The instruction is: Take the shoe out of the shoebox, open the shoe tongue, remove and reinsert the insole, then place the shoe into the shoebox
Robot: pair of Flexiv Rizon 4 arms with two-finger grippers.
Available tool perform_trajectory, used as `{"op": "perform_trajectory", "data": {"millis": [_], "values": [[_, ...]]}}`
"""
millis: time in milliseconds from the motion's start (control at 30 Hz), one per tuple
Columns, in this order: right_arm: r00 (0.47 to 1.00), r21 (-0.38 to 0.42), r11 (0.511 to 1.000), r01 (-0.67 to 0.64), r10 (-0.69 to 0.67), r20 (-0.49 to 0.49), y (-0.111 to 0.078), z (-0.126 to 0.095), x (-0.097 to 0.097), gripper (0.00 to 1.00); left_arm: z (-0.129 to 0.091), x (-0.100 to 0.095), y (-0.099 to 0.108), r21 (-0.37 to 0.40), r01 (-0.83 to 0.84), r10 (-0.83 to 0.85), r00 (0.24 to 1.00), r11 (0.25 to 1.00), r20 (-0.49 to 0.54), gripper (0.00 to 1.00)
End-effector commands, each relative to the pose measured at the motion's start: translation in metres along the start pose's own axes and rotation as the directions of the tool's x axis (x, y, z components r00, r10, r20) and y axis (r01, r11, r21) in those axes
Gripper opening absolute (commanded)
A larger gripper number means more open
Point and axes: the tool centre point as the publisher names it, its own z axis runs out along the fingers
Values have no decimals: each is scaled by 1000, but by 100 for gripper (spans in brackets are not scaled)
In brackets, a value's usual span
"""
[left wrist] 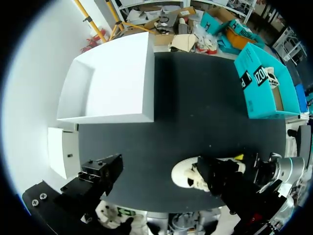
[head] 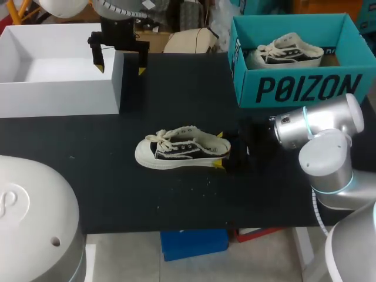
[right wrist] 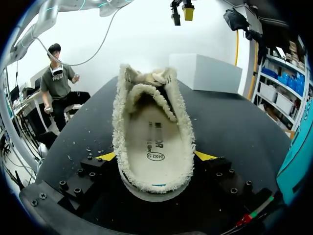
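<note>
A cream low-top shoe [head: 182, 150] with black side panels lies on its sole mid-table, toe pointing to my left. My right gripper [head: 220, 150] is at its heel, one yellow tip on each side, shut on the shoe. The right wrist view looks into the shoe [right wrist: 154, 142] from behind; the printed insole lies flat inside and both fingertips [right wrist: 107, 155] press its fleecy sides. My left gripper [head: 120, 63] hangs open and empty at the back, over the white box's right wall. In the left wrist view the shoe [left wrist: 188, 176] lies far below, partly hidden by one finger.
The teal shoebox [head: 294, 88] stands open at the back right with a second shoe [head: 285, 51] inside. A large open white box [head: 59, 88] stands at the back left. Black tabletop [head: 117, 194] surrounds the shoe.
</note>
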Motion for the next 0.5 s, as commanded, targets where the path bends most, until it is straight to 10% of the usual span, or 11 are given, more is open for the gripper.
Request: {"op": "perform_trajectory", "data": {"millis": [33, 500], "values": [[1000, 0, 1000, -1, 1, 0, -1, 3, 0, 0, 1, 0, 1, 1, 2, -2, 1000, 1000, 0, 100], [1000, 0, 1000, -1, 1, 0, -1, 3, 0, 0, 1, 5, 4, -4, -3, 3, 1000, 1000, 26, 100]]}}
